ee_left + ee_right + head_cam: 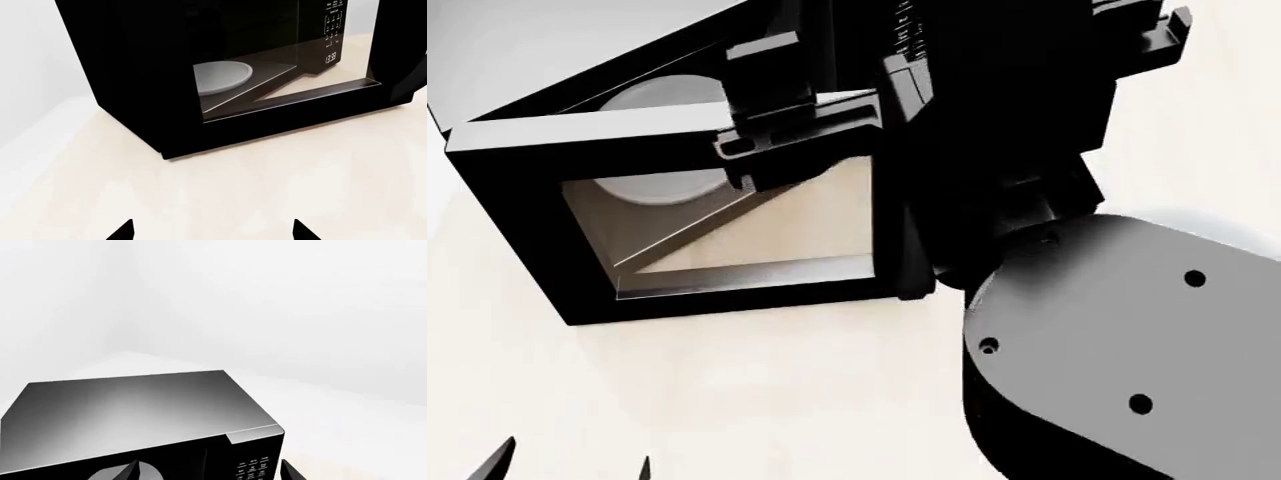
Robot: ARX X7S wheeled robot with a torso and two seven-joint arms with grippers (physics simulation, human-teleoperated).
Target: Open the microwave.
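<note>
The microwave (694, 215) is sitting on a pale cream countertop (761, 400) with its tinted glass door (287, 65) swung partway out, showing the white turntable plate (220, 77) inside and the keypad with clock (331, 35) beside the cavity. The right gripper (210, 470) is hovering above the front top edge near the keypad, its fingertips spread and pinching nothing. The left gripper (213, 231) is hanging over bare counter in front, also spread and empty.
</note>
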